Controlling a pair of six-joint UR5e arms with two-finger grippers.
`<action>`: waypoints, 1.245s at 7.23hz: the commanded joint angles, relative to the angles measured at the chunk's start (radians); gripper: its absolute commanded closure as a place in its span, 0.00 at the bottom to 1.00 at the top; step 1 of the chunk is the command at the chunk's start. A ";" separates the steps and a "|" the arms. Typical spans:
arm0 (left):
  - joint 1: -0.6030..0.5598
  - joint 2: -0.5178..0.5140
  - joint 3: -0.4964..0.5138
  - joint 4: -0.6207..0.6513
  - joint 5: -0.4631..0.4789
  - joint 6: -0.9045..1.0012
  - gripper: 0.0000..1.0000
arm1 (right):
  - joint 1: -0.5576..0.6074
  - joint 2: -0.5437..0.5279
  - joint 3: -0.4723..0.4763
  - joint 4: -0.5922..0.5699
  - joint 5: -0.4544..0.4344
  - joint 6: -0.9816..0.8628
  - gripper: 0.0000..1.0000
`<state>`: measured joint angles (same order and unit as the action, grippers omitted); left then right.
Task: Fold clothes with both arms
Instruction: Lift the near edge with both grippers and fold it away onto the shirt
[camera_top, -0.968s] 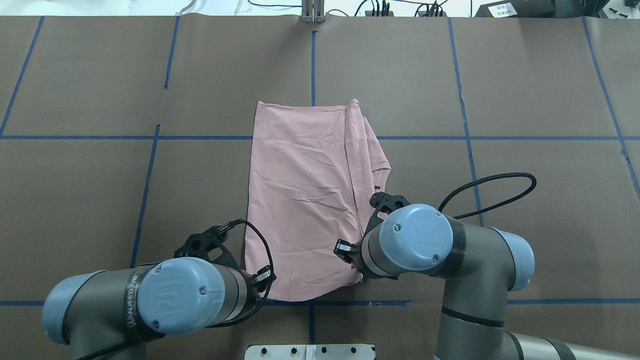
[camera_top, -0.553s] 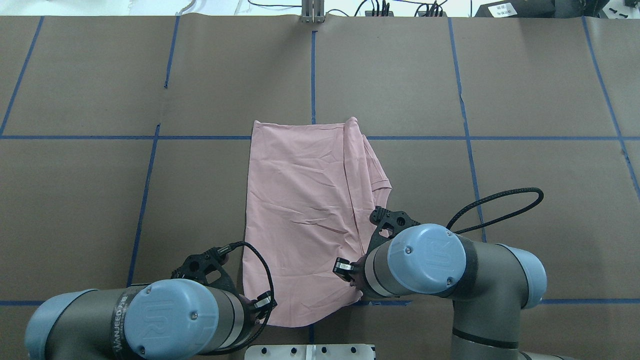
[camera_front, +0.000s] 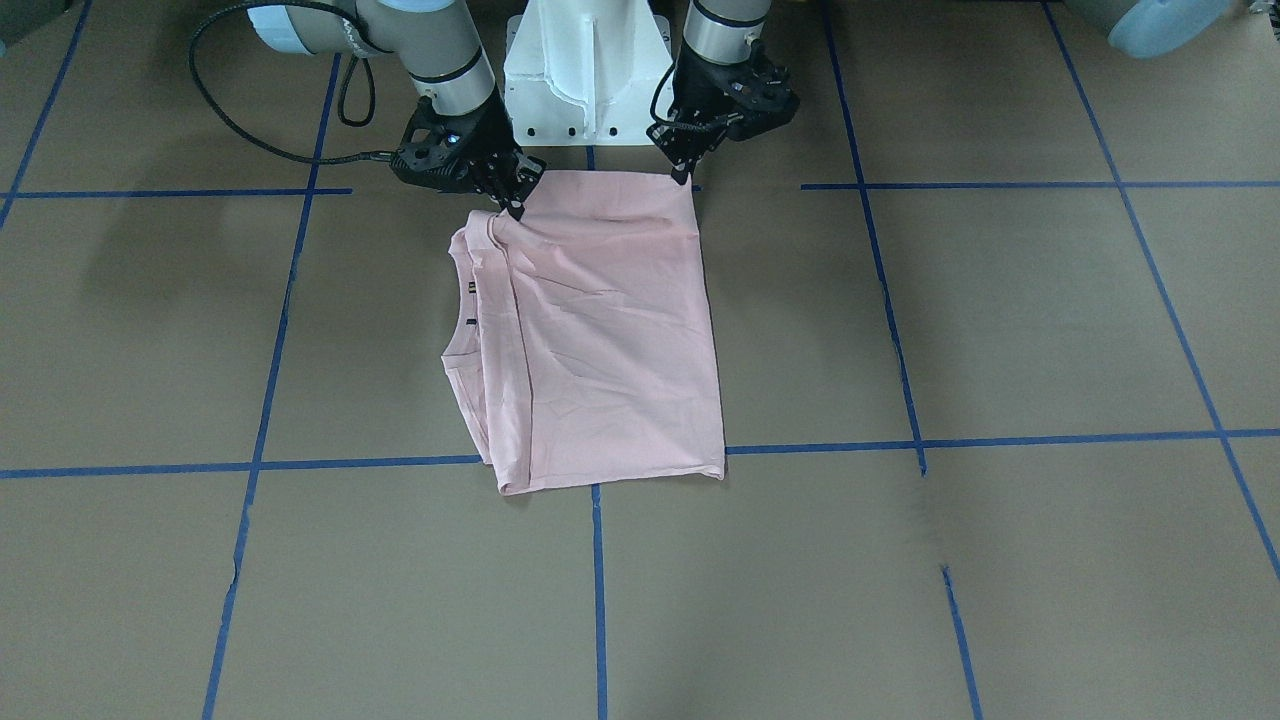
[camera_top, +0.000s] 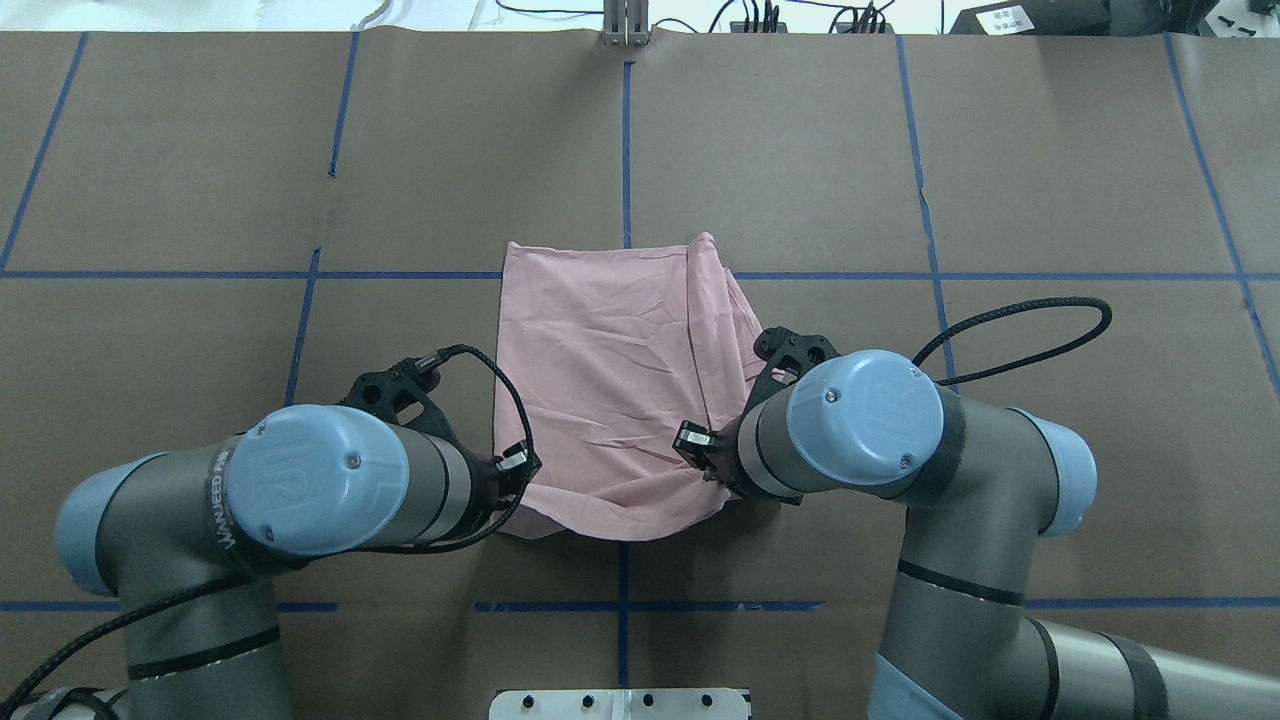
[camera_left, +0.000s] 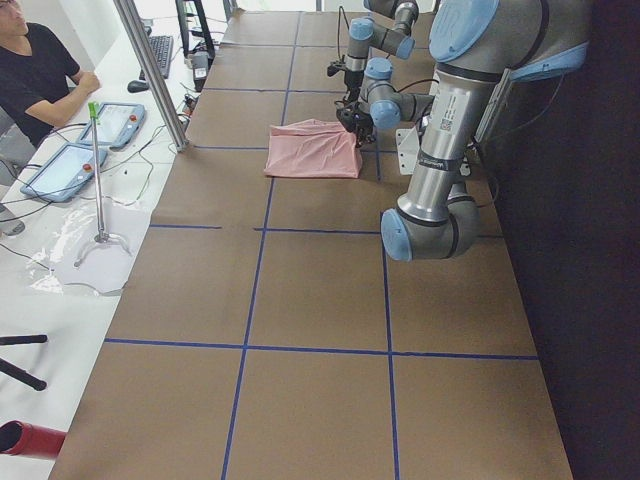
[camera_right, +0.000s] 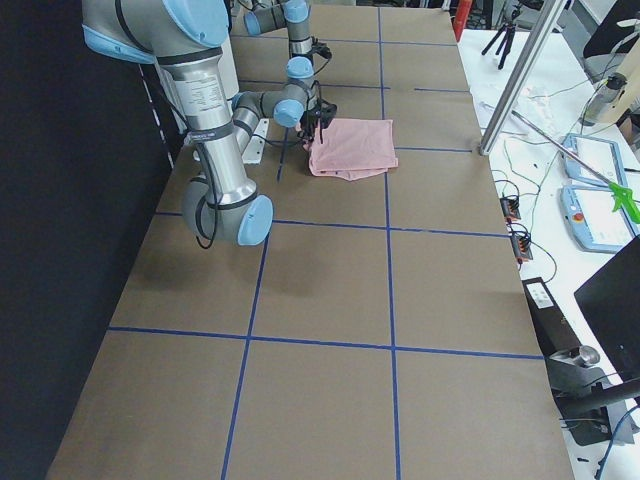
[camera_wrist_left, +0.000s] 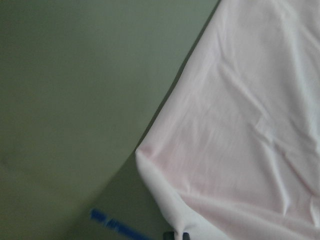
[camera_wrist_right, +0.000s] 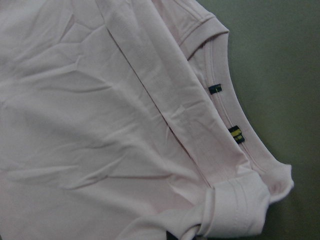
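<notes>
The pale pink T-shirt lies plain side up, folded lengthwise, in the middle of the brown table; it also shows in the front view. My left gripper is shut on its near left corner. My right gripper is shut on the bunched near right corner. Both hold the near edge raised, so the cloth sags between them. The right wrist view shows the neckline with small dark tags. The left wrist view shows the held corner. The cartoon print is hidden.
The white pedestal base stands just behind the grippers. Blue tape lines grid the table. In the left side view an operator sits beyond the far table edge, with tablets and a metal post.
Both grippers first pulled the shirt toward the robot. They have now carried its near edge up and away from the robot, shortening the cloth; the far edge stayed put.
</notes>
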<state>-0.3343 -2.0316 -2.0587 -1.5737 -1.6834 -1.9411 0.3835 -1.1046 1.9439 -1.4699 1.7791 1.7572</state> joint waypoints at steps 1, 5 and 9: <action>-0.048 -0.001 0.057 -0.101 -0.004 0.001 1.00 | 0.038 0.051 -0.109 0.078 0.000 0.004 1.00; -0.220 -0.130 0.317 -0.249 -0.004 -0.004 1.00 | 0.180 0.252 -0.373 0.077 0.006 -0.038 1.00; -0.466 -0.266 0.735 -0.525 -0.090 0.198 0.00 | 0.359 0.434 -0.827 0.263 0.026 -0.195 0.00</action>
<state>-0.7444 -2.2830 -1.3713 -2.0682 -1.7360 -1.8175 0.6945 -0.6919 1.2011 -1.2494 1.8048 1.6557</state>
